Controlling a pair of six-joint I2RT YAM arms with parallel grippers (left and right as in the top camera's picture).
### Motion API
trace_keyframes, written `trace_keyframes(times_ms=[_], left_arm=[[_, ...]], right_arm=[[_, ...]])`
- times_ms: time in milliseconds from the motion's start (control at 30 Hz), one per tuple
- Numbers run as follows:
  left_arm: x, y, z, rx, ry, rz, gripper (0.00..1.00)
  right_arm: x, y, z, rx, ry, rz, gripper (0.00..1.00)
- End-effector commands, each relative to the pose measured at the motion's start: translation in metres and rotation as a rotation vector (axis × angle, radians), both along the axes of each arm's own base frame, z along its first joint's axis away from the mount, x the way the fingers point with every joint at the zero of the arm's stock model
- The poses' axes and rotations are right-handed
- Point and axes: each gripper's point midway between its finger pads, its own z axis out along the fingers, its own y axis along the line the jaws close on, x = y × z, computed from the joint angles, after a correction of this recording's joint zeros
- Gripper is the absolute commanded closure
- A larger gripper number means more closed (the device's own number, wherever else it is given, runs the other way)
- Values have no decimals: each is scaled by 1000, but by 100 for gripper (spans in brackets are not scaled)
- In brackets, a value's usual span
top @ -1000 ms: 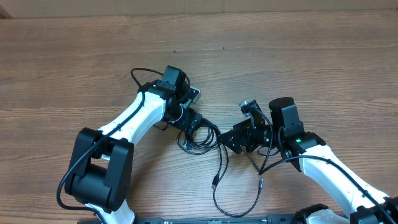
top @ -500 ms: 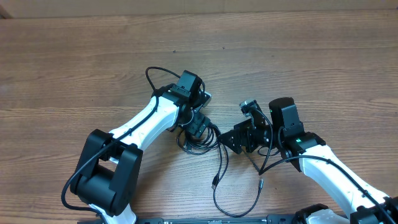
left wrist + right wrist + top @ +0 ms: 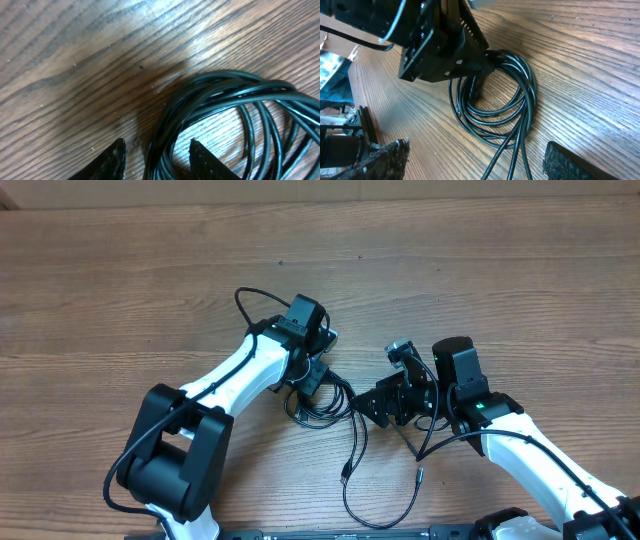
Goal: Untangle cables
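Observation:
The thin black cables [image 3: 322, 405] lie in a coiled bundle on the wooden table between the two arms, with loose ends trailing to small plugs near the front [image 3: 344, 477]. My left gripper [image 3: 312, 380] is open with its fingertips [image 3: 156, 152] astride the coil's edge strands [image 3: 220, 100], not closed on them. My right gripper [image 3: 368, 406] is open and empty at the right side of the coil. In the right wrist view its fingers [image 3: 475, 155] flank the strands leaving the coil [image 3: 495, 105], and the left gripper [image 3: 445, 47] sits on the coil's far side.
A thicker black arm cable [image 3: 250, 298] loops above the left wrist. A second plug end [image 3: 419, 476] lies near the right arm's forearm. The wooden table [image 3: 480, 270] extends bare behind both arms.
The left arm has moved right from one second ago and lowered its gripper onto the coil's upper left edge. The right arm has not moved.

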Motion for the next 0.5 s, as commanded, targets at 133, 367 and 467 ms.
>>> trace_keyframes(times_ms=[133, 367, 467], left_arm=[[1, -5, -3, -11, 17, 1, 77], [-3, -12, -1, -53, 39, -7, 96], [-1, -10, 4, -57, 43, 2, 96]], right_arm=[[1, 1, 0, 0, 0, 0, 15], [1, 1, 0, -1, -1, -1, 15], [1, 1, 0, -1, 0, -1, 16]])
